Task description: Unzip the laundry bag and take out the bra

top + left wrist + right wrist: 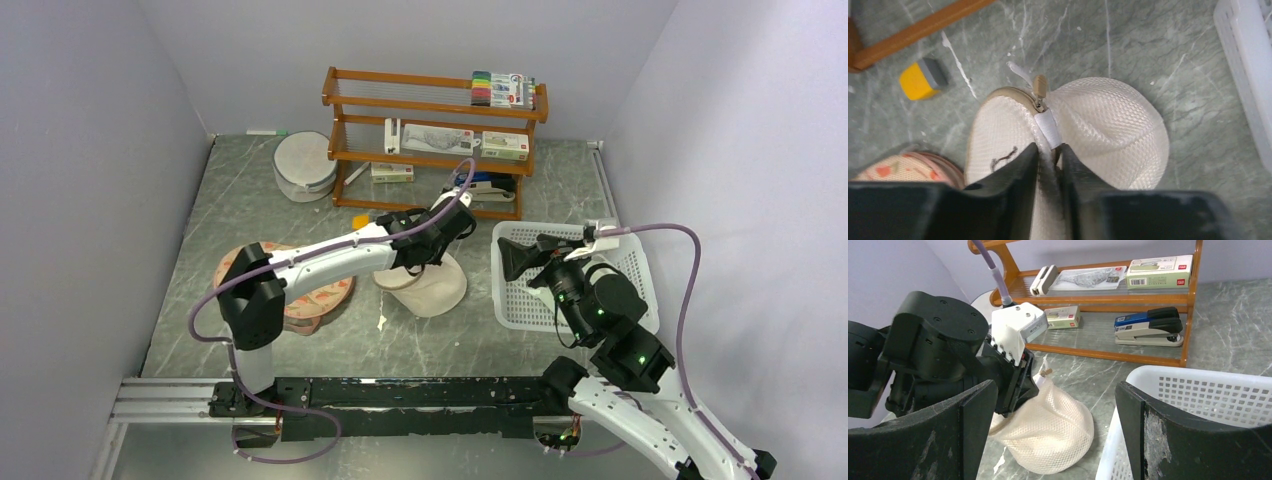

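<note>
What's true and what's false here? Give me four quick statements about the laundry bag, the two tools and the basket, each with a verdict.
1. The left tool pinches the laundry bag beside its zip. True.
2. The right tool holds the laundry bag. False: it is open and empty, by the white basket.
3. The bag's zipper pull is tan. True.
4. The yellow and grey block lies in the basket. False: it lies on the table, near the wooden shelf.
</note>
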`<state>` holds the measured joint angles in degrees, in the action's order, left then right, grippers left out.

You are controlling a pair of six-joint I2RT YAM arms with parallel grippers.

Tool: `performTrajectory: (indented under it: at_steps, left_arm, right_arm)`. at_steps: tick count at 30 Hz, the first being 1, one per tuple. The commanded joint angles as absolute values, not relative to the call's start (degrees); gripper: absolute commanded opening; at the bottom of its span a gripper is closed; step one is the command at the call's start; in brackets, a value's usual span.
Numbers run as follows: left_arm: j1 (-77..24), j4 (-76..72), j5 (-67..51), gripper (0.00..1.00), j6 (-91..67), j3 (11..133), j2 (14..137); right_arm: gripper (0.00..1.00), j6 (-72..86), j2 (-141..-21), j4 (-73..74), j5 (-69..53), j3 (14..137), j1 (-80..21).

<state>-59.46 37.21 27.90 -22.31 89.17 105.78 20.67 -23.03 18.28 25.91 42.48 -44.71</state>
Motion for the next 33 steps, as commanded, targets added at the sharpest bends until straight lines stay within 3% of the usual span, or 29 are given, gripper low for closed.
performTrajectory:
  at_steps: [1,4,10,17,23,27,33]
  left_arm:
    - [-59.68,34.54,31.24,0.24,-14.68,89.98,102.08]
    - [-59.59,26.11,30.91,0.07,-0.88,85.08,96.76]
    - [-59.59,19.74,20.18,0.07,17.96,75.46,88.13]
    - [-59.58,10.70,13.07,0.07,22.94,61.53,79.63]
    - [-59.60,4.42,10.48,0.07,24.31,55.59,73.49]
    - [-59.59,5.42,10.41,0.07,23.86,55.19,71.75]
    - [-59.59,5.66,9.88,0.07,23.47,55.35,71.00]
  right_arm:
    - [0.89,20.31,-22.98,17.43,25.74,41.70,-44.82]
    - [0.89,20.01,-23.28,17.99,26.01,42.09,-44.82]
    - [0.89,20.20,-24.55,15.83,23.80,39.80,-44.82]
    - [0.89,18.47,-29.74,4.47,7.66,35.45,-44.74]
    - [0.84,17.84,-40.10,3.34,-1.42,37.81,-43.64]
    - [0.77,20.89,-42.28,1.19,-7.84,36.76,-36.28]
    - [0.62,32.42,-48.82,-16.61,-40.86,29.94,-15.92]
